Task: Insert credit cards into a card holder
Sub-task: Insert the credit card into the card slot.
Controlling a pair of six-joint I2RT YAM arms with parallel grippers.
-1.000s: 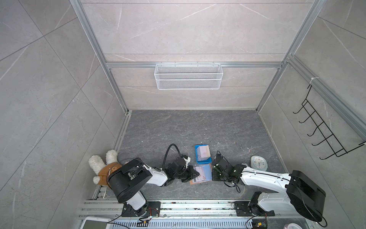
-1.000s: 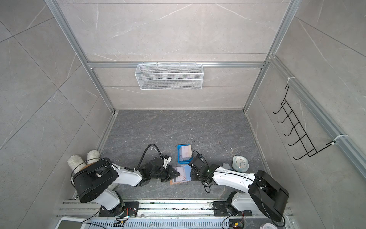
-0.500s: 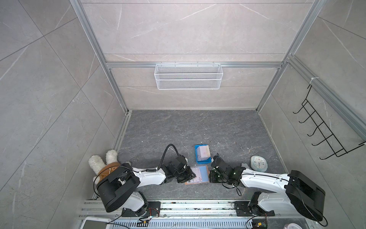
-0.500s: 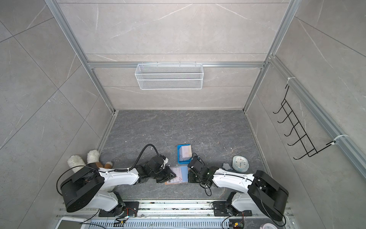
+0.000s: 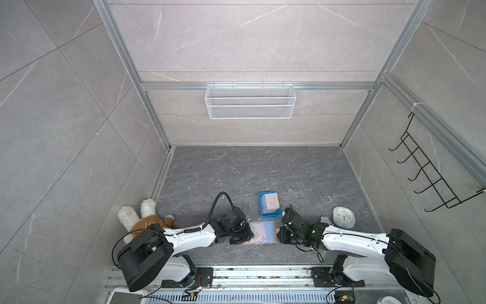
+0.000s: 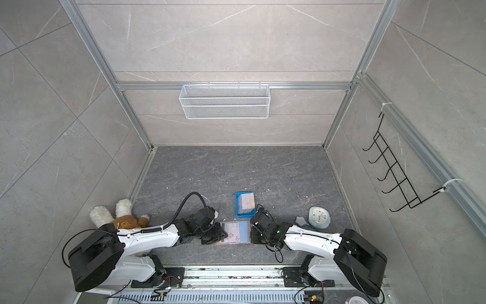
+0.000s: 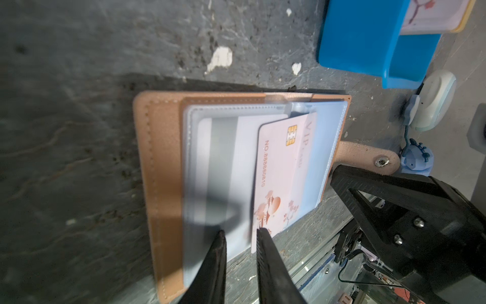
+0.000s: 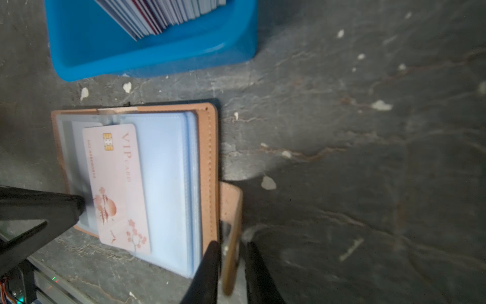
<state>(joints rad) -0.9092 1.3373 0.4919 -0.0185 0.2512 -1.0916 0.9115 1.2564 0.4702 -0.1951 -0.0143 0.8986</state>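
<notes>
The tan card holder (image 5: pixel 263 240) (image 6: pixel 234 242) lies open on the grey floor between both arms. A pale-pink credit card (image 7: pixel 278 171) (image 8: pixel 115 184) rests askew on its bluish sleeves, partly sticking out over the edge. A second card with a dark stripe (image 7: pixel 221 168) sits inside a sleeve. My left gripper (image 7: pixel 240 233) (image 5: pixel 248 235) is open at the holder's edge, one fingertip beside the pink card's corner, with nothing pinched. My right gripper (image 8: pixel 232 243) (image 5: pixel 281 234) is open, with the holder's snap tab (image 8: pixel 230 210) standing loosely between its fingers.
A blue tray (image 5: pixel 261 210) (image 8: pixel 147 58) just behind the holder holds several upright cards (image 5: pixel 271 202). A pale round clock (image 5: pixel 343 217) lies to the right, and a plush toy (image 5: pixel 146 219) sits at the left wall. A wire basket (image 5: pixel 249 101) and a hook rack (image 5: pixel 426 173) hang on the walls.
Both grippers have parted their jaws: the left has let go at the holder's edge, the right has loosened around the snap tab. The left arm has moved a little to the left.
</notes>
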